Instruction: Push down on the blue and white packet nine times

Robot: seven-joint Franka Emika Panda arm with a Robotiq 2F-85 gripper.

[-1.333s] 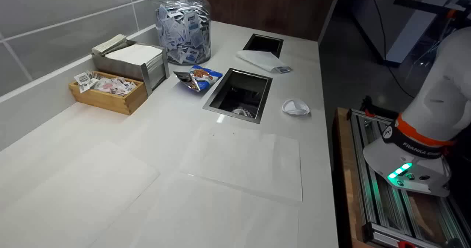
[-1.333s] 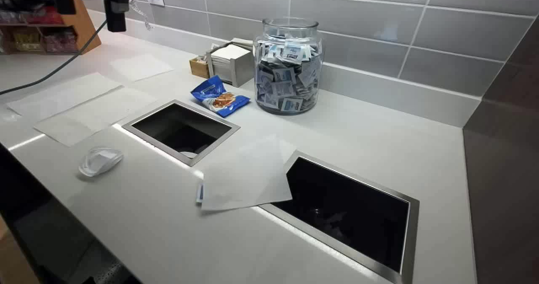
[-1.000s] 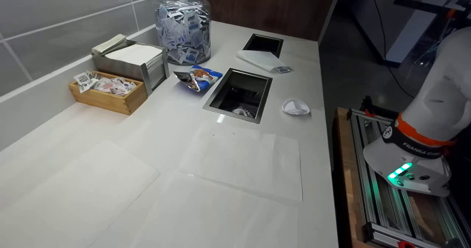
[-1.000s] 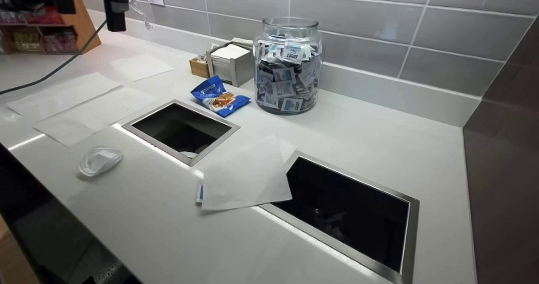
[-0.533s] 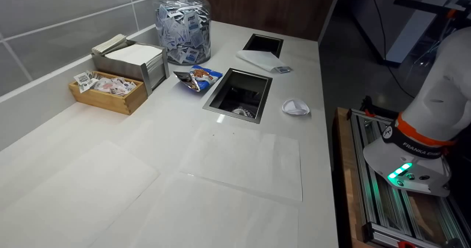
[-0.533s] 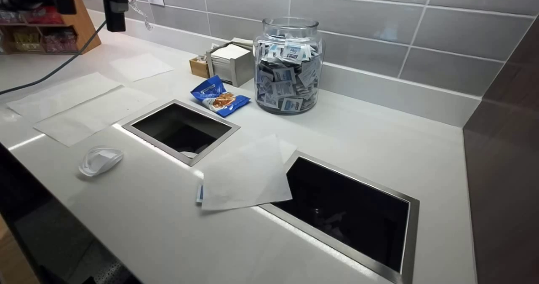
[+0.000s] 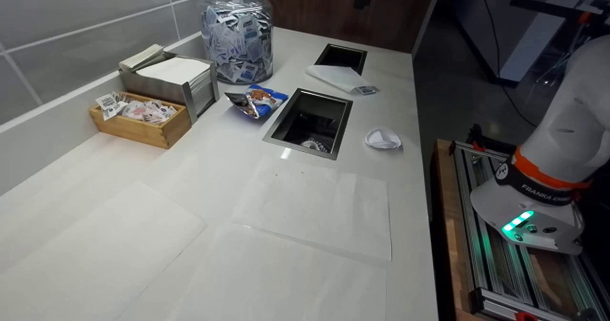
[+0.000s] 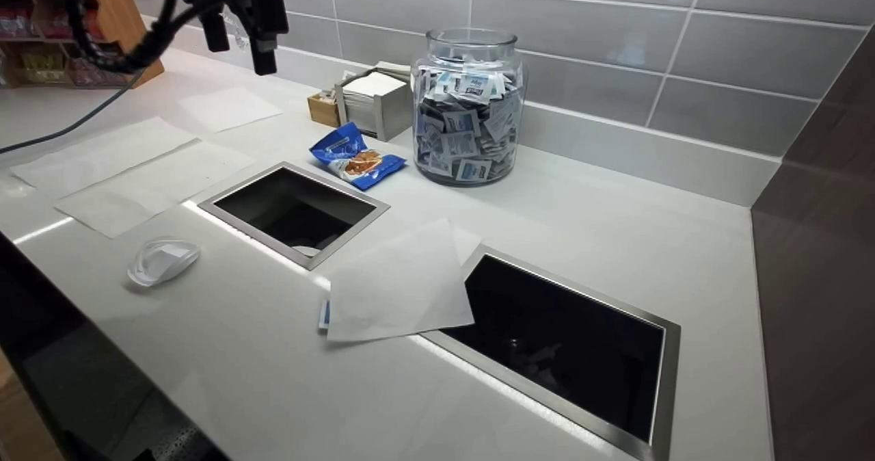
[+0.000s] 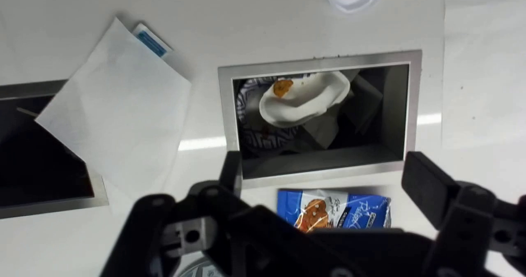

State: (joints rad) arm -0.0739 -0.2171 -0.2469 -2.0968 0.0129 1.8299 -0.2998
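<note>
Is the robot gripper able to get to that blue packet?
Probably yes: the gripper hangs open up high, and nothing seems to lie on the blue packet or between them.

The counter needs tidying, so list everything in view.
Blue and white packet: one, blue and white, on counter
Jar: one, clear, by wall
Small packets: many, blue and white, in jar
Napkin holder: one, grey, beside jar
Napkins: several, white, in holder
Wooden box: one, brown, beside holder
Sachets: several, mostly white, in box
Openings: two, dark, in counter
Dishes: at least two, whitish, in one opening
Flat sheets: three, white, on counter
Loose paper: one, white, overlapping other opening
Second packet: one, blue and white, partly under loose paper
Wrapper: one, white, near counter edge
Shelf unit: one, brown, background
Arm: one, white, beside counter
Gripper: one, black, above counter
</note>
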